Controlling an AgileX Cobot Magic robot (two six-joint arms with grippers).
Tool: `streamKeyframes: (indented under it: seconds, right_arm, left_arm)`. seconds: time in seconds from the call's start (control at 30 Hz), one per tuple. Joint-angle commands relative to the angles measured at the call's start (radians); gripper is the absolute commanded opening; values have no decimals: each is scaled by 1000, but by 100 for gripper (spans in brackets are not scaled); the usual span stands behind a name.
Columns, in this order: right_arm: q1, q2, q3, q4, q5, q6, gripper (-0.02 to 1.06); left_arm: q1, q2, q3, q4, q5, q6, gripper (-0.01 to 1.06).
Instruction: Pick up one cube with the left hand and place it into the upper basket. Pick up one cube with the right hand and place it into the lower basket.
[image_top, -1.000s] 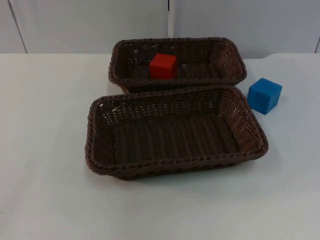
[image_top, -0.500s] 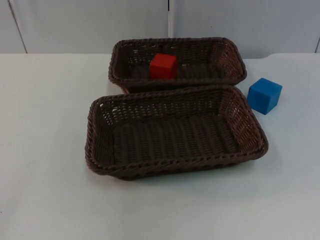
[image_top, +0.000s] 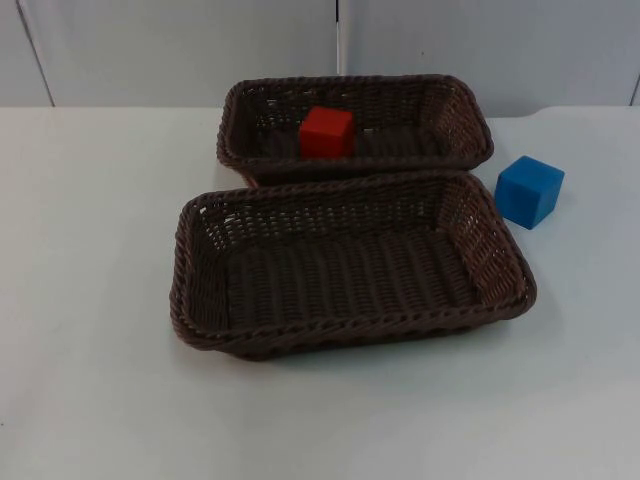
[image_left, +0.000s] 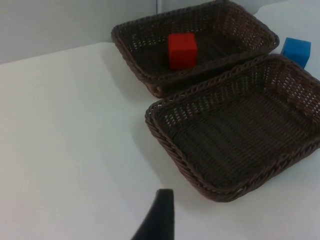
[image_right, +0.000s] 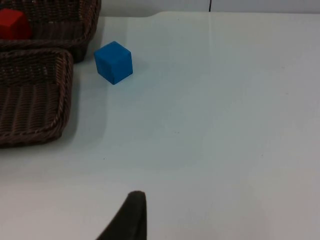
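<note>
A red cube (image_top: 327, 132) lies inside the upper brown wicker basket (image_top: 355, 82), a little left of its middle. The lower, larger wicker basket (image_top: 330, 330) holds nothing. A blue cube (image_top: 529, 190) stands on the white table just right of the lower basket's far right corner, apart from it. My left gripper (image_left: 159, 217) hangs over bare table to the left of the baskets, well away from the red cube (image_left: 182, 50). Over the table's right side is my right gripper (image_right: 131, 215), a good distance from the blue cube (image_right: 113, 62). Neither gripper holds anything.
The two baskets sit close together, the upper one's front rim against the lower one's back rim. The grey partition wall (image_top: 180, 50) runs behind them. White table top (image_top: 90, 250) spreads to the left, right and front of the baskets.
</note>
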Motion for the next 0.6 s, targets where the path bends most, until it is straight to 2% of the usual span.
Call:
streamKeyframes:
  seconds: [0.0,0.2,0.57]
  right_arm:
    - [-6,-3,-2,4,-11,-4,105]
    - [-6,69,-28,6,-34,-4,105]
    - [-6,375,-132,6,-148,-13,105]
  left_arm:
    - [0,-5,4,7,-9,-10,83]
    - [0,-5,4,7,-9,-10,83]
    - [0,-5,4,-2,-10,-10,83]
